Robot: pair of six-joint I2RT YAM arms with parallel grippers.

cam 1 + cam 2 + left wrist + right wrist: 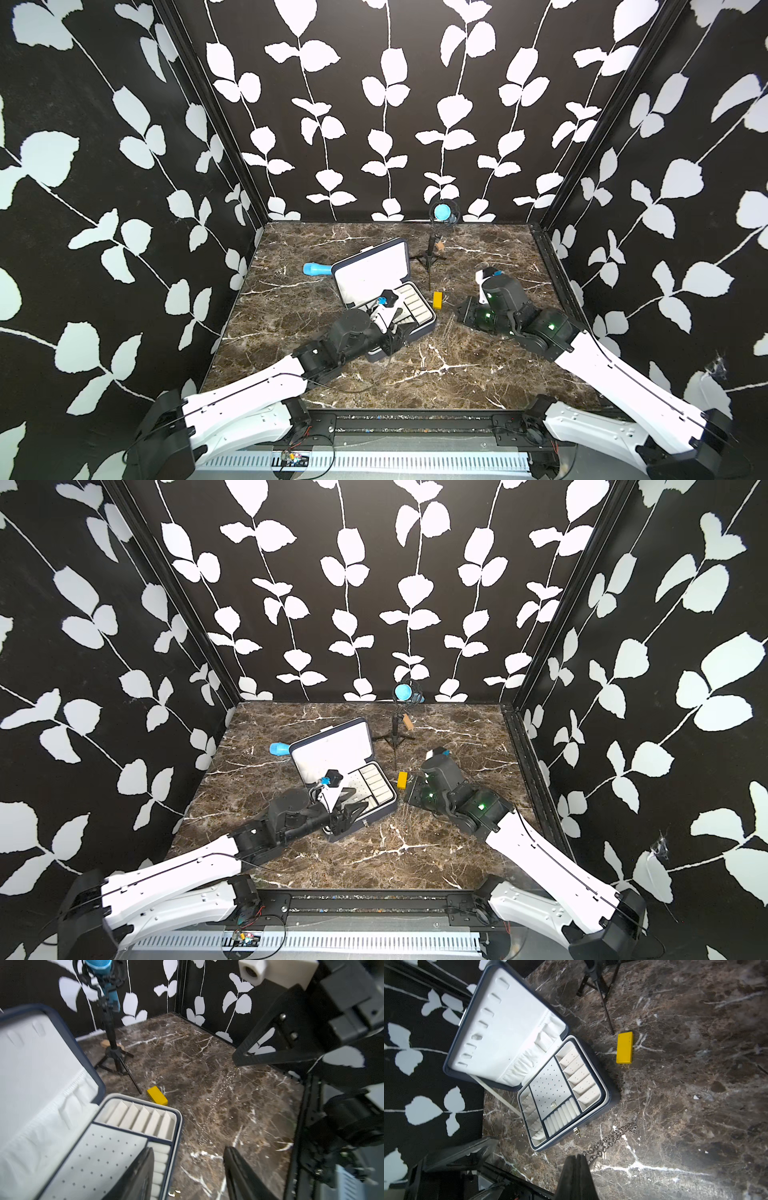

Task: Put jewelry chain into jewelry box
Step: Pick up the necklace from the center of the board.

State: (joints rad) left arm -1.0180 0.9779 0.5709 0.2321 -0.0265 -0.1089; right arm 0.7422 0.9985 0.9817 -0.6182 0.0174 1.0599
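**Chain [612, 1137] hanging outside the open box [613, 1091]**

The right gripper [577, 1155], jaws pressed together, is pinching the chain, which is trailing over the table [695, 1084] beside the box. The left gripper [188, 1148] is hovering over the box's rim, jaws apart.

robot test booth [104, 208] — leaf-print walls, marble tabletop [478, 374], microphone [441, 212]

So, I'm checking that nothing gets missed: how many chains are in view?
1. The chain hangs doubled from the shut right gripper, just off the clasp side of the open box. None shows inside the box, and the right wrist view shows its compartments whole.
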